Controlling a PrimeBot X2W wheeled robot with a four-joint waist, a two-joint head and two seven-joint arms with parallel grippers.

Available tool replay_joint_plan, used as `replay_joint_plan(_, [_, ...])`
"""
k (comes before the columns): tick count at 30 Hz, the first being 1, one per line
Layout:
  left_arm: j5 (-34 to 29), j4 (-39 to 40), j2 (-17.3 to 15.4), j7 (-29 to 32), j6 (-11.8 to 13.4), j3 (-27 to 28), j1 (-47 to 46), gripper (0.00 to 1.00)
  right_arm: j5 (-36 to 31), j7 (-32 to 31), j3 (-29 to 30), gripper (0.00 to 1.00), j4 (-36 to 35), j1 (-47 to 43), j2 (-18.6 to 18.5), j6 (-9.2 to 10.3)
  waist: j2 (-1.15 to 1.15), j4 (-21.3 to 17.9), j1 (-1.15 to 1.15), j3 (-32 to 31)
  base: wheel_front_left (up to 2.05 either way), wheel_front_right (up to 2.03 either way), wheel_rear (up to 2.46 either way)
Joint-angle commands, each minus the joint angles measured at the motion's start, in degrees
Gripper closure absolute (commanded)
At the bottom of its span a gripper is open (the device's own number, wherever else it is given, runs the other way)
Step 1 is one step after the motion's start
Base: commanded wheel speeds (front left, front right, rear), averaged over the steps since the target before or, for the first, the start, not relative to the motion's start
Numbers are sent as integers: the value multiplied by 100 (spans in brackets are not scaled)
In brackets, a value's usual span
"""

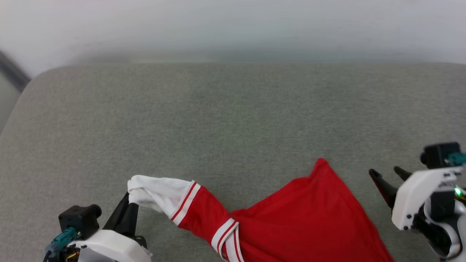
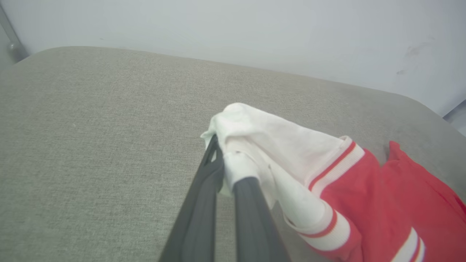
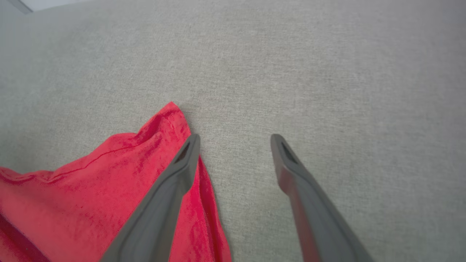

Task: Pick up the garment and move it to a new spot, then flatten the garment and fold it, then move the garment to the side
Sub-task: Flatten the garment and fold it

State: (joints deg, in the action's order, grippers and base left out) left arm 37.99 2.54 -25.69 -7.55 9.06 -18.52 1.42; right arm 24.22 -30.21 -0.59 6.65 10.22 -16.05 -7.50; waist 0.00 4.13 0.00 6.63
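The left gripper's (image 1: 129,200) dark fingers pinch shut on the white sleeve of the red jersey (image 1: 309,214). It lies on a grey fabric surface (image 1: 233,116). The right gripper (image 3: 235,140) gapes wide, empty, near the jersey's red corner.

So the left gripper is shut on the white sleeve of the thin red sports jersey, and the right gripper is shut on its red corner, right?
No. The right gripper is open, jaws spread with nothing between them, as the right wrist view shows. The left gripper is shut on the white sleeve of the thin red sports jersey.
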Motion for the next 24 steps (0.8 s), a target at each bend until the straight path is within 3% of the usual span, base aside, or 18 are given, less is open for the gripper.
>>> replay_joint_plan(1, [-25, 27, 23, -32, -27, -18, -88, 100, 54, -236, -143, 0, 2, 188, -113, 2, 0, 216, 0, 228, 0, 0, 0])
replay_joint_plan(8, [-118, 3, 185, -144, -147, -177, -520, 100, 425, -1772, -1276, 0, 23, 1191, -706, 2, 0, 519, 0, 665, 0, 0, 0])
replay_joint_plan(15, [-146, -119, 280, -244, -277, -258, -813, 100, 765, -1974, -2335, 0, 684, 1871, -1007, 2, 0, 620, 0, 1008, 0, 0, 0])
replay_joint_plan(21, [-118, -264, 303, -280, -347, -295, -923, 100, 1199, -2242, -3091, 0, 1672, 1889, -1018, 4, 0, 607, 0, 1110, 0, 0, 0])
replay_joint_plan(22, [-115, -286, 308, -290, -355, -298, -928, 100, 1277, -2322, -3173, 24, 1801, 1867, -1006, 5, 0, 602, 0, 1107, 0, 0, 0])
replay_joint_plan(24, [-94, -339, 315, -301, -381, -305, -933, 100, 1431, -2422, -3302, 88, 1964, 1884, -982, 5, 0, 596, 0, 1088, 0, 0, 0])
